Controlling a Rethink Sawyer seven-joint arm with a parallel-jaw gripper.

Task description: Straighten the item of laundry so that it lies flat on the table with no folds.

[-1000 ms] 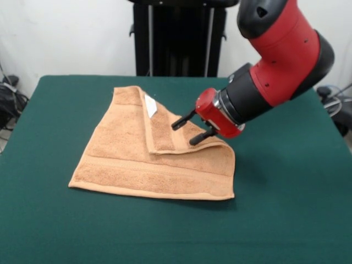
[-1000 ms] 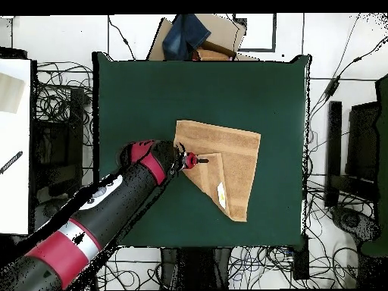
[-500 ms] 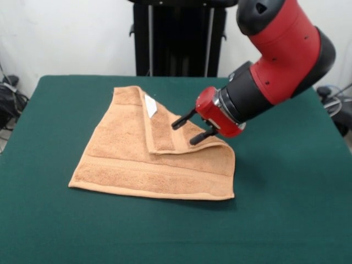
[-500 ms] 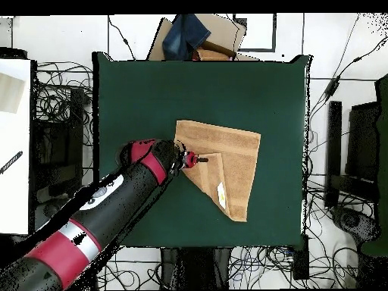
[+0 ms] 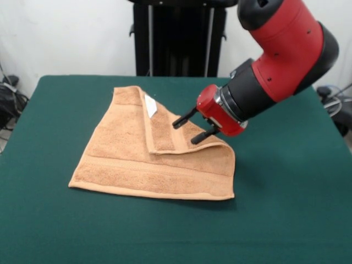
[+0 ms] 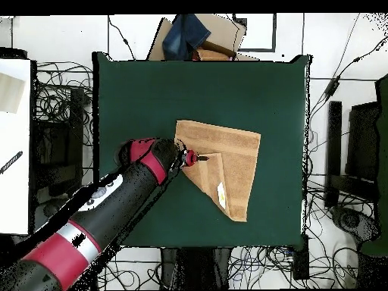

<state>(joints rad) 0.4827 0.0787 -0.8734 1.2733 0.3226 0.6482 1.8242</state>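
Observation:
The item of laundry (image 5: 144, 160) is a tan terry towel on the green table (image 5: 286, 209). One corner is folded back over it, leaving a raised flap with a white tag (image 5: 150, 105) on top. In the overhead view the laundry (image 6: 236, 151) shows as a rough triangle with the flap along its left side. My gripper (image 5: 187, 131) is open and hovers just over the flap's folded edge at the towel's right side, holding nothing. From above, the gripper (image 6: 198, 159) sits at the towel's left edge.
A black stand (image 5: 179, 38) rises behind the table's far edge. Seen from above, a cardboard box with blue cloth (image 6: 193, 38) lies beyond the table (image 6: 144, 91), and cables (image 6: 57, 106) ring it on the floor. A white surface (image 6: 14, 136) is at the left.
The arm has shifted very slightly up and to the right in the front view. The gripper stays open over the same folded edge, and the towel has not moved.

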